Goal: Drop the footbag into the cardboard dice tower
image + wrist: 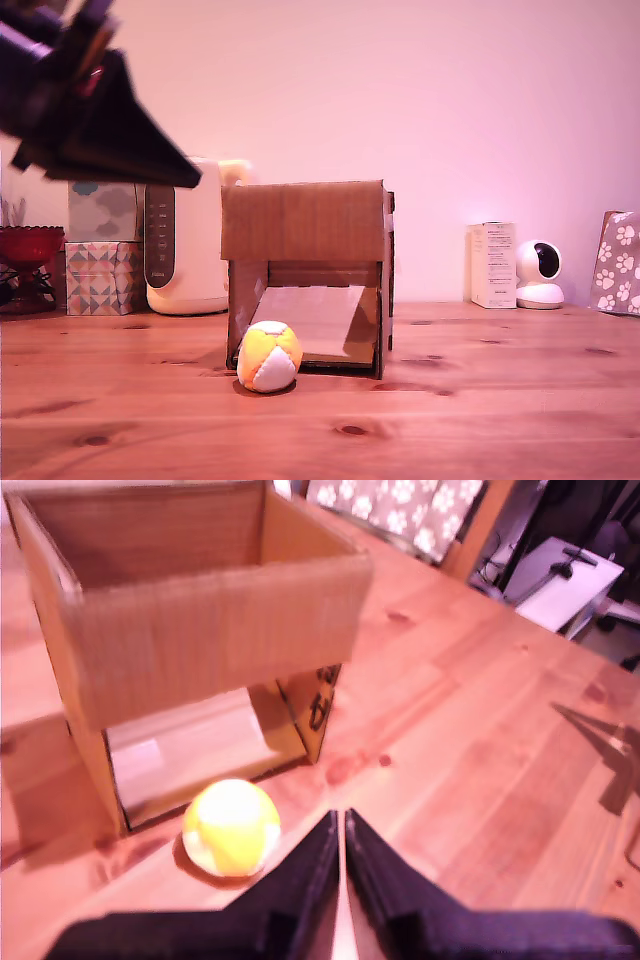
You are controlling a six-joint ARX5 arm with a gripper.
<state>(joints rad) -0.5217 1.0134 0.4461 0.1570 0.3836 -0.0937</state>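
Note:
The footbag (268, 356), a small ball of yellow, orange and white panels, rests on the wooden table just in front of the lower opening of the cardboard dice tower (303, 218). The tower is a brown corrugated box with an open top (170, 530) and a sloped ramp (315, 318) inside. My gripper (165, 165) hangs high at the exterior view's upper left, dark and blurred. In the wrist view the gripper (338, 822) has its fingers pressed together with nothing between them, beside the footbag (232, 826) and clear of it.
Patterned tissue boxes (102, 248) and a white appliance (185, 240) stand behind the tower on the exterior view's left, with a red bowl (28, 243) further left. A white carton (493, 264), a small white camera (540, 274) and a paw-print bag (618, 262) stand at the right.

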